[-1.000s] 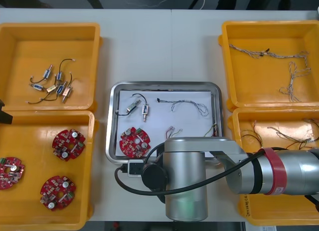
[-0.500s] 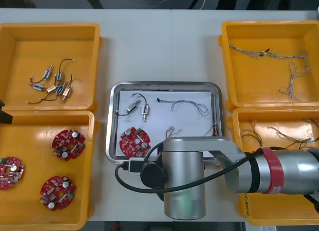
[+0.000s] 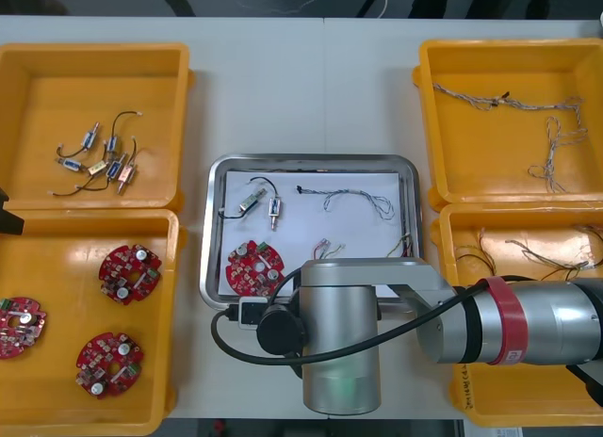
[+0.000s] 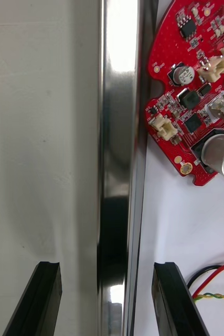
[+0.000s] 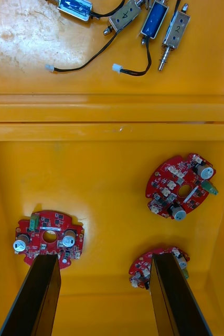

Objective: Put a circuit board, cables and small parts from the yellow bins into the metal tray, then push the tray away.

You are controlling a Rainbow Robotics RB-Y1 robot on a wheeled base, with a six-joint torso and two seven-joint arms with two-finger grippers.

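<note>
Fingers of the right tool (image 4: 106, 273) stand wide apart, gripping nothing, astride the near rim of the metal tray (image 4: 119, 131): one over the worktop (image 4: 38, 131), one over the tray's white inside. A red circuit board (image 4: 195, 94) lies in the tray against that rim, and a red and yellow cable (image 4: 216, 286) lies beside the inner finger. The left tool (image 5: 104, 268) hangs open and empty above a yellow bin (image 5: 91, 173) holding more boards (image 5: 182, 186).

Cannot see the near rim of the metal tray (image 3: 212, 239) from the front, covered by the right arm (image 3: 341, 343). Cannot follow the red and yellow cable (image 4: 216, 286) past the right wrist view's edge. Cannot see all of a binned circuit board (image 5: 140, 272) behind a finger (image 5: 174, 299) of the left gripper (image 5: 104, 257)
</note>
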